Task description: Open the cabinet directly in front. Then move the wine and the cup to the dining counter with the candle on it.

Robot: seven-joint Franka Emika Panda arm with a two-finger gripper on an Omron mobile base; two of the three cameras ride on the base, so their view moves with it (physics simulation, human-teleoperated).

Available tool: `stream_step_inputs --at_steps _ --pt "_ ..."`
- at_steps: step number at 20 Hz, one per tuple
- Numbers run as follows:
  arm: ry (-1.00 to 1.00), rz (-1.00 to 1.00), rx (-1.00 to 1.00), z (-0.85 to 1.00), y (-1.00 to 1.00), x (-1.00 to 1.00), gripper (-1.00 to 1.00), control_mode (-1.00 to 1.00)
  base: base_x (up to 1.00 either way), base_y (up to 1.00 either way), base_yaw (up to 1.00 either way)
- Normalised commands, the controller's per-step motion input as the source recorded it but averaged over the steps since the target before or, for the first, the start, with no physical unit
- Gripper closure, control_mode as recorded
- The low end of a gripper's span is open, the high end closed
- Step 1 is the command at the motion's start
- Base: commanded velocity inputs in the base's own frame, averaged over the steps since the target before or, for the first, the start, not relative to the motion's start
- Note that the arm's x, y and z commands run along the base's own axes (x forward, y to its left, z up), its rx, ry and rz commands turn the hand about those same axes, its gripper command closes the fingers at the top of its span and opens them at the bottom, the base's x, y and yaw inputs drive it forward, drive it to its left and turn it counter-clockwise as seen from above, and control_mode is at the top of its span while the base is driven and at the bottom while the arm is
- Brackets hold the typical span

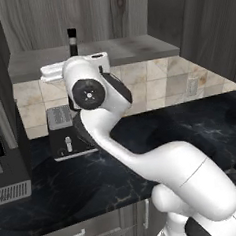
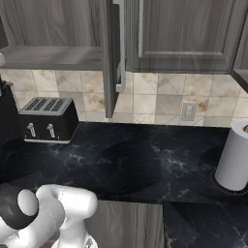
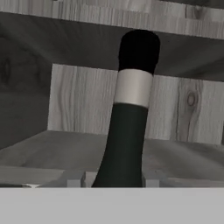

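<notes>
You are looking at the dark grey-brown wood-grain cabinet (image 2: 179, 34), both its doors swung open. On its bottom board stands the wine (image 3: 129, 118), upright, dark glass with a pale band under a black cap, its neck (image 1: 73, 42) rising above the arm.
</notes>
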Motion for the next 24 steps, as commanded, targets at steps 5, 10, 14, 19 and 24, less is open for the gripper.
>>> stream_step_inputs --at_steps 5,10,14,19,24 --pt "0.0 0.06 0.05 -0.81 -0.55 -1.0 1.0 -1.0 0.0 0.0 0.0" --pt "-0.38 0.26 -0.01 -0.12 -0.77 -0.95 1.0 -1.0 0.0 0.0 0.0" --pt "-0.38 0.2 -0.06 -0.02 -0.64 -0.56 1.0 -1.0 0.0 0.0 0.0" --pt "-0.04 0.04 -0.01 0.0 -0.08 -0.09 1.0 -1.0 0.0 0.0 0.0" --pt "0.0 0.0 0.0 0.0 0.0 0.0 1.0 -1.0 0.0 0.0 0.0"
